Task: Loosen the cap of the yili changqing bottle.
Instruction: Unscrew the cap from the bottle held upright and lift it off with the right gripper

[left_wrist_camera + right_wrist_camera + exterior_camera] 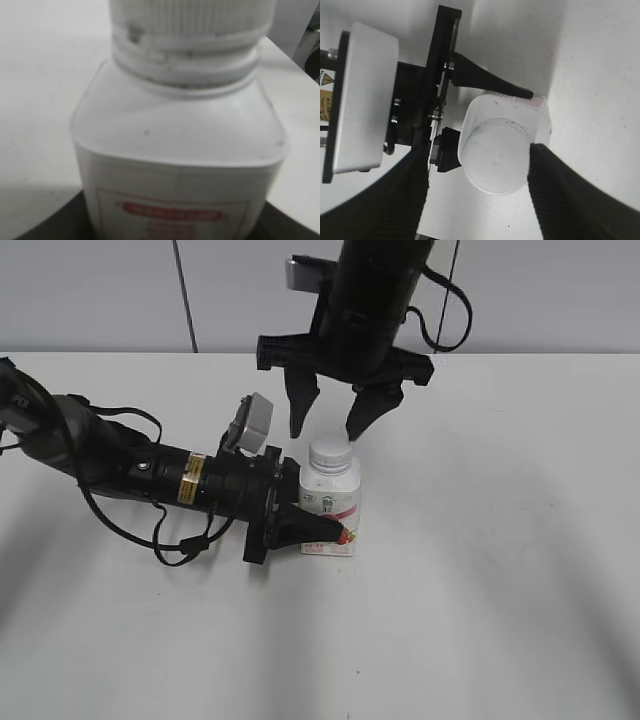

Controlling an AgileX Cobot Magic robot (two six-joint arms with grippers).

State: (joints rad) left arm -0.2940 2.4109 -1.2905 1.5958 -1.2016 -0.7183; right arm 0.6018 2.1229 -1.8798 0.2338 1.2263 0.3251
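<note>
Two pincers at work near frame centre of the exterior view. Left pincer, reaching in from the left, is clenched on the body of the small squarish white plastic bottle with the pink-red strawberry label, which stands upright on the plain white surface. Right pincer hangs from above, released, its tips flanking but not gripping the round white ribbed screw cap; the right wrist view shows the cap between its fingers. Judgement: the step is seating on the cap. Do it well by lowering squarely, centring the cap, closing on the ribbed side, then twisting while the left holds the body firm.
</note>
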